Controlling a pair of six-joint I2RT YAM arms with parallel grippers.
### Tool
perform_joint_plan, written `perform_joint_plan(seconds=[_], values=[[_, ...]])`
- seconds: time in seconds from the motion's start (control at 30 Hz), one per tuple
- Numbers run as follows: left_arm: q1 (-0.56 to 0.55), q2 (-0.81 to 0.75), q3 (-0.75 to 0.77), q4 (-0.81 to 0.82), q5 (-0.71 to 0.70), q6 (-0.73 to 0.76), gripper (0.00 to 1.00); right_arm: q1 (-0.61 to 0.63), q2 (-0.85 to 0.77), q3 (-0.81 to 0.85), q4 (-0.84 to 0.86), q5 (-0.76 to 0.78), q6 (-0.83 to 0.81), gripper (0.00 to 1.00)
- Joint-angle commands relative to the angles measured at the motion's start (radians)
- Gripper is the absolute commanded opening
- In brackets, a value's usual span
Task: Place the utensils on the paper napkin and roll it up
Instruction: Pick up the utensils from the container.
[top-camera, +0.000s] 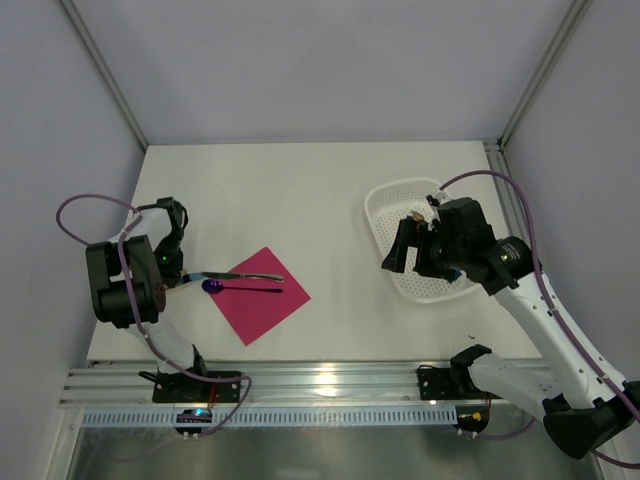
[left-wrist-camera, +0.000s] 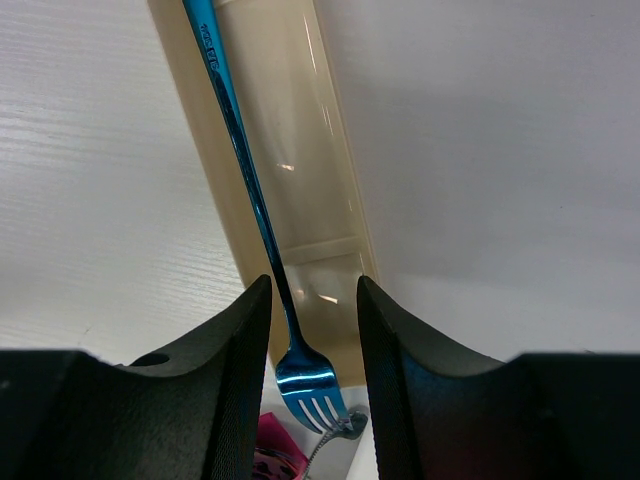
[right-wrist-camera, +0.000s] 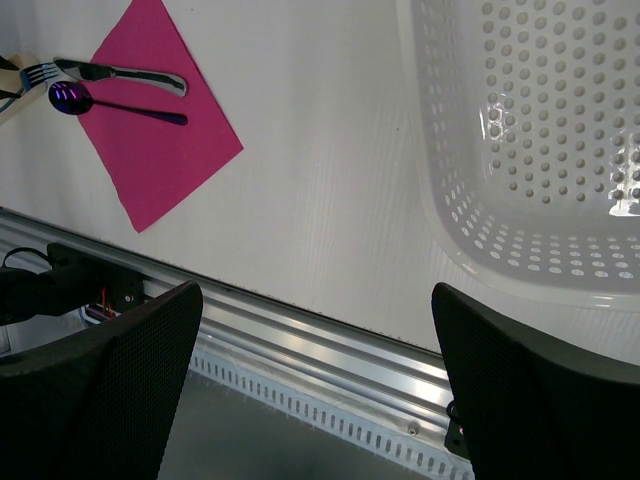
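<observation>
The magenta paper napkin (top-camera: 262, 295) lies flat left of centre. A glossy purple spoon (top-camera: 218, 286) and a slim knife (top-camera: 250, 275) lie across its left corner, heads off the paper; both also show in the right wrist view, spoon (right-wrist-camera: 68, 97) and knife (right-wrist-camera: 130, 75). A shiny blue fork (left-wrist-camera: 245, 170) lies on a pale beige open tray (left-wrist-camera: 305, 150), tines toward the napkin (left-wrist-camera: 278, 432). My left gripper (left-wrist-camera: 313, 290) is open with its fingers either side of the fork's neck, not touching it; it is just left of the napkin (top-camera: 178, 266). My right gripper (top-camera: 400, 252) is wide open and empty.
A white perforated basket (top-camera: 385, 215) sits at the right, partly under the right arm, and looks empty in the right wrist view (right-wrist-camera: 530, 150). The metal rail (right-wrist-camera: 330, 350) runs along the table's front edge below the right gripper.
</observation>
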Motion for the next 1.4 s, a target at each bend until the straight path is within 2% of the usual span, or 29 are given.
perform_joint_plan(seconds=[0.0,0.1,0.33,0.43,0.47,0.5,0.8,1.37], values=[[0.009,0.025,0.003,0.000,-0.020,-0.018,0.39,0.006,-0.023,0.021,0.012,0.000,-0.004,0.99],[0.012,0.052,0.000,0.009,-0.009,-0.015,0.33,0.006,-0.033,0.021,0.004,0.005,-0.006,1.00],[0.020,0.069,-0.026,0.041,-0.018,-0.007,0.30,0.006,-0.036,0.021,0.005,0.000,-0.006,0.99],[0.020,0.069,-0.029,0.047,-0.024,0.003,0.17,0.006,-0.036,0.018,0.008,0.000,-0.006,0.99],[0.020,0.065,-0.032,0.052,-0.023,0.006,0.05,0.006,-0.036,0.015,0.010,0.000,-0.007,0.99],[0.021,0.062,-0.040,0.056,-0.023,0.006,0.00,0.006,-0.038,0.013,0.010,0.002,-0.007,1.00],[0.018,-0.003,-0.035,0.012,-0.046,0.011,0.00,0.006,-0.049,0.003,0.019,-0.001,-0.020,0.99],[-0.044,-0.270,0.011,-0.082,-0.066,-0.007,0.00,0.006,-0.067,-0.045,0.102,-0.063,-0.044,0.99]])
